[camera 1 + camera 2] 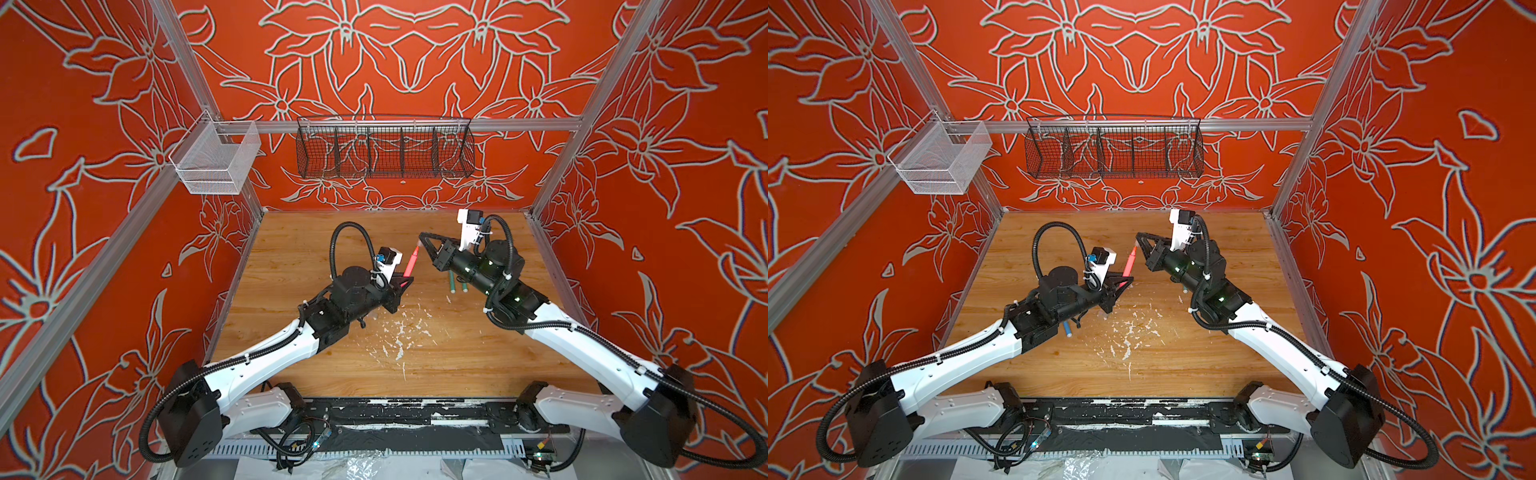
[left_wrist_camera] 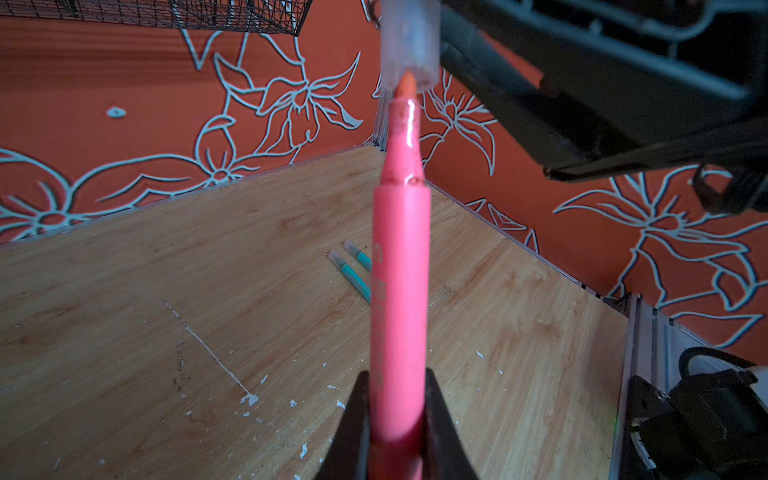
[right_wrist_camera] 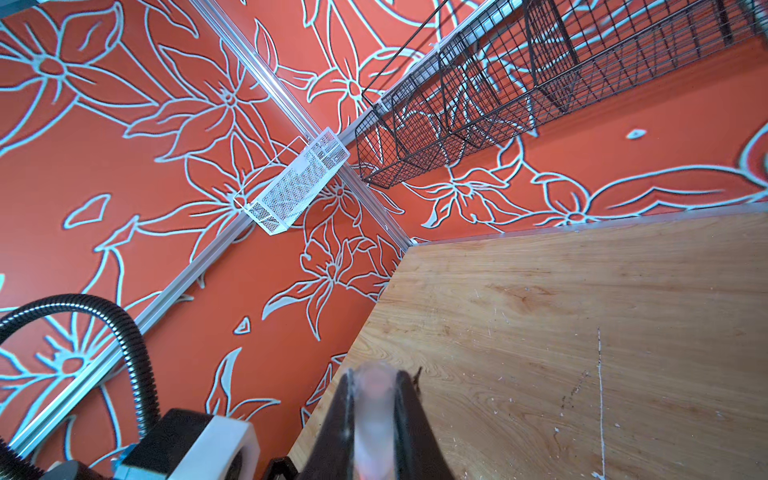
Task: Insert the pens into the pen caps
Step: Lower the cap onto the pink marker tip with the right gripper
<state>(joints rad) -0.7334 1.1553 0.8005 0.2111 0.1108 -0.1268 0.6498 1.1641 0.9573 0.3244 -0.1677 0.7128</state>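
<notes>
Two pinches: left fingers (image 2: 353, 428) on the pink pen (image 2: 401, 291), right fingers (image 3: 332, 432) on a cap (image 2: 409, 41); tilt could jam the tip (image 2: 406, 85).

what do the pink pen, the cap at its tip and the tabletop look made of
Pink pen: likely smooth plastic, glossy; a highlight runs along its neck.
Pen cap: frosted translucent plastic; the pen's tip shows through it.
Tabletop: wood or wood-look laminate, matte; grain lines show, which one is unclear.
</notes>
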